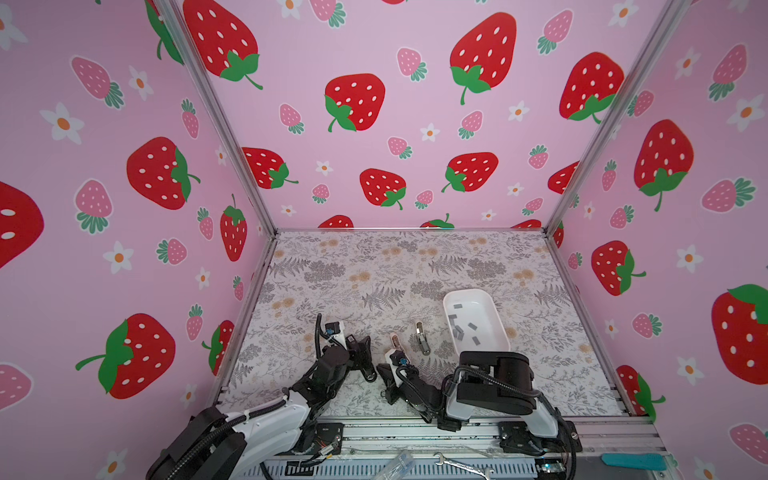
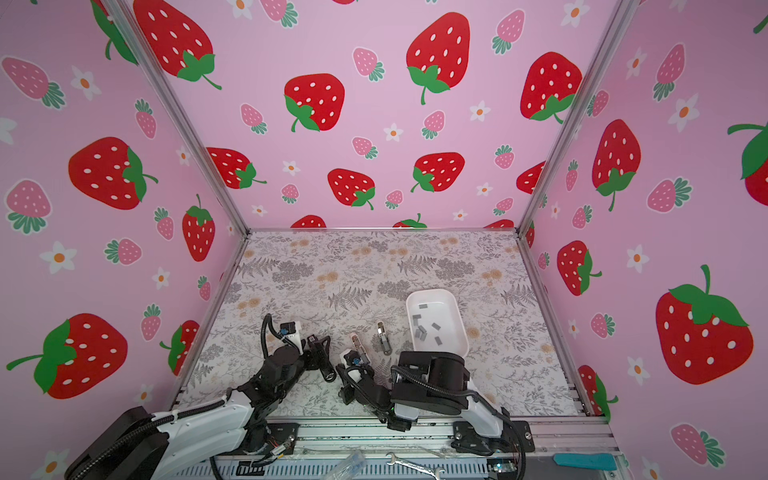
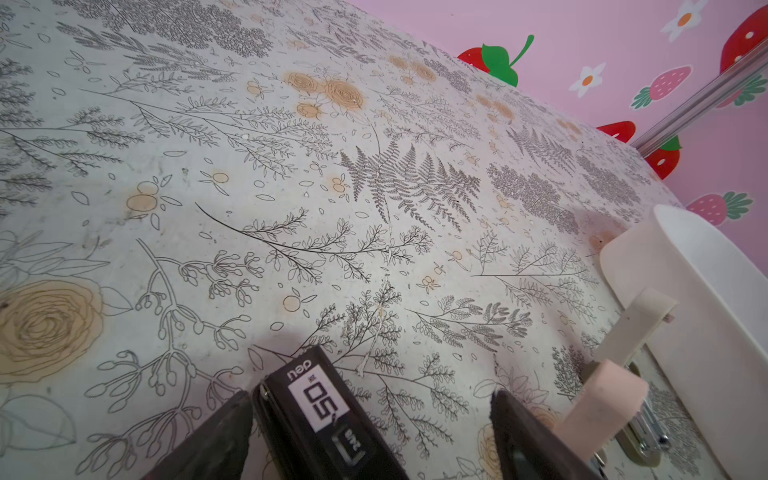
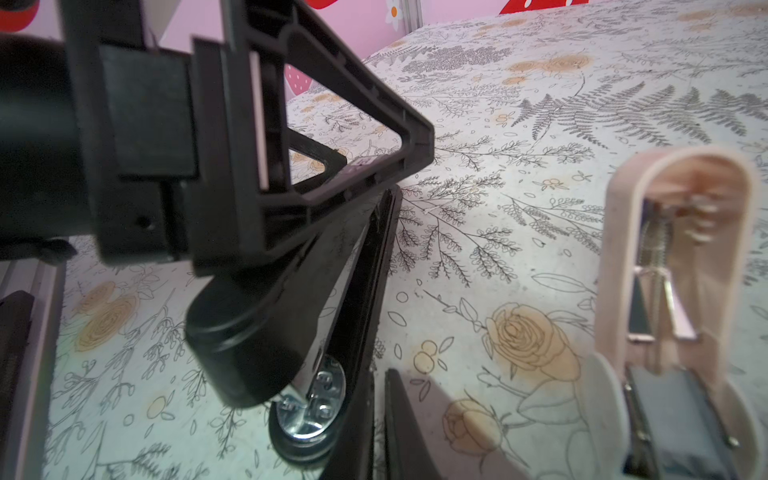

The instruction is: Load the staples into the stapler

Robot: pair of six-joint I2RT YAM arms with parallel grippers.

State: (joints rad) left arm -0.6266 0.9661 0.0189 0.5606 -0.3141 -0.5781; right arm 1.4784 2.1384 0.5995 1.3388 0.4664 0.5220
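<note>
A black stapler (image 1: pixel 365 363) (image 3: pixel 320 411) lies on the floral mat. My left gripper (image 1: pixel 359 343) (image 3: pixel 370 436) is open and straddles its labelled end; the stapler sits close to one finger (image 3: pixel 216 440) and well apart from the other. My right gripper (image 1: pixel 380 370) (image 4: pixel 379 432) is shut and empty, its tips low beside the stapler's metal anvil end (image 4: pixel 311 395). A pink mini stapler (image 1: pixel 395 343) (image 4: pixel 673 291) lies hinged open just right of it. The staples (image 1: pixel 459 330) (image 2: pixel 422 331) lie loose in a white tray (image 1: pixel 482 307).
A second mini stapler (image 1: pixel 422 336) (image 3: pixel 640 328) lies between the pink one and the tray. On the front rail lie a silver wrench (image 1: pixel 461 463), a clear plastic piece (image 1: pixel 399 463) and a teal object (image 1: pixel 633 461). Strawberry-print walls close in three sides.
</note>
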